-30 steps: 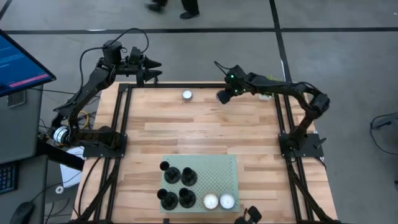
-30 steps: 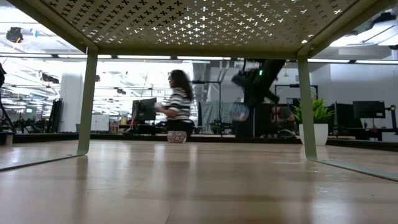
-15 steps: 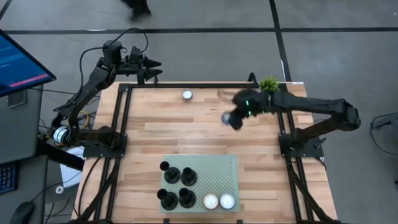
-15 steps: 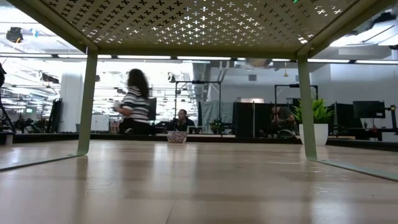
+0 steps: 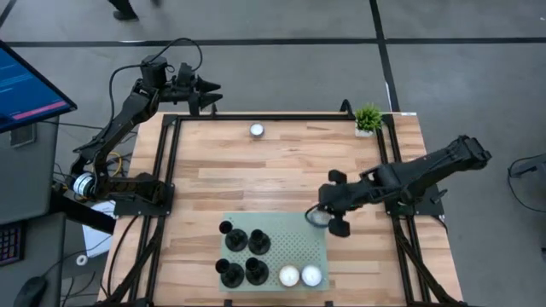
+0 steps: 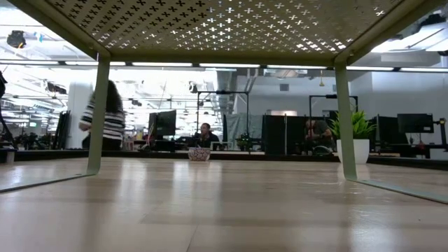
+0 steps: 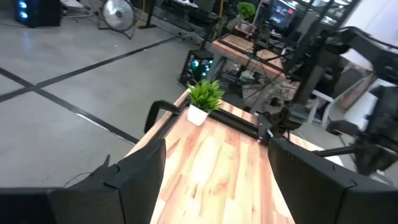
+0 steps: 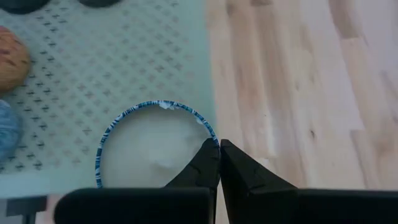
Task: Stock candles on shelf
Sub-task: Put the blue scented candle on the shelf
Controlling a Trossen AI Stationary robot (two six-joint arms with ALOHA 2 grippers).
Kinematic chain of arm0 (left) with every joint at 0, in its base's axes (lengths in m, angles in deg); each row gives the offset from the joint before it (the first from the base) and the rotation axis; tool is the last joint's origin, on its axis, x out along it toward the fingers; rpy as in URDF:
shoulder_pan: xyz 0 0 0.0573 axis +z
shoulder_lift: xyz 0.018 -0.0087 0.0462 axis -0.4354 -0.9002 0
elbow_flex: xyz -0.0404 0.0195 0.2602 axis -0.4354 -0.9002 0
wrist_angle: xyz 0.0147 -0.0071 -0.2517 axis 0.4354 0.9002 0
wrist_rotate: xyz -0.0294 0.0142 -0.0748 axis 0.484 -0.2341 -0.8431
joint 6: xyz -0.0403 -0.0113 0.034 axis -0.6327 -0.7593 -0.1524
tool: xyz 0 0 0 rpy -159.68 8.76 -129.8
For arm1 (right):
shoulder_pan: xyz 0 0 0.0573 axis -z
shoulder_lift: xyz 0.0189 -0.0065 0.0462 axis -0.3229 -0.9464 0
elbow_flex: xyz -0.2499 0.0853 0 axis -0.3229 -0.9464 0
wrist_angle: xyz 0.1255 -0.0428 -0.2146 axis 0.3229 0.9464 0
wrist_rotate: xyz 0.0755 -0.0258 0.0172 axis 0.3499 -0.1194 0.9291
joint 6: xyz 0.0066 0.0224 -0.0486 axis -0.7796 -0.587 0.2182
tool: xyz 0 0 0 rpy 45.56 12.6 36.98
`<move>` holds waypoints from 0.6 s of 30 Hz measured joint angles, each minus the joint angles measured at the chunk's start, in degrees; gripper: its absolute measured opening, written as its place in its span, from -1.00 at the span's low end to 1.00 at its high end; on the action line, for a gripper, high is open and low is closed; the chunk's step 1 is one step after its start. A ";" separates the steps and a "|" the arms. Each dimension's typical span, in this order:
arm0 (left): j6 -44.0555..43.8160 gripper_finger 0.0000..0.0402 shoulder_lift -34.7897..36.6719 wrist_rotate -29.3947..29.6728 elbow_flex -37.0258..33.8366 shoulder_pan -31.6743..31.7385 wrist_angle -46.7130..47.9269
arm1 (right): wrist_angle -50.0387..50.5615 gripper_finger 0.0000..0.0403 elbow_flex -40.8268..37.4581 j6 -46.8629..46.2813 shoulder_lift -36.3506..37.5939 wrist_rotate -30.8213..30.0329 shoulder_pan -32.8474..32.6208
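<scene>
The right end effector (image 5: 322,215) pinches the rim of a small round white tealight candle (image 8: 149,146) over the 1 o'clock corner of the flat pale green perforated shelf (image 5: 294,240). Two more tealights (image 5: 299,275) sit at its 5 o'clock corner, another (image 5: 257,130) on the wooden tabletop (image 5: 256,175) at 12 o'clock. The left end effector (image 5: 207,89) waits open. No writing is legible.

We see a light wooden plank tabletop (image 5: 273,170). On it: pale green perforated shelf (image 5: 299,237) near the front edge, one candle (image 5: 257,130) alone near the far edge, small potted plant (image 5: 368,118) at the far right corner.
</scene>
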State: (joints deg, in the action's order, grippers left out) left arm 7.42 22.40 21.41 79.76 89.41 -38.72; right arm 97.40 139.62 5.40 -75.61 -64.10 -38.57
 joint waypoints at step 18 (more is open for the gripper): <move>-0.02 0.42 -0.24 2.64 0.04 0.00 -0.22 | 8.32 -1.00 14.11 -1.13 -12.50 -3.52 -5.18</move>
State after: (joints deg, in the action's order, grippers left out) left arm 7.40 22.16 24.04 79.81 89.41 -38.94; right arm 105.71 153.74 4.27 -88.11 -67.62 -43.75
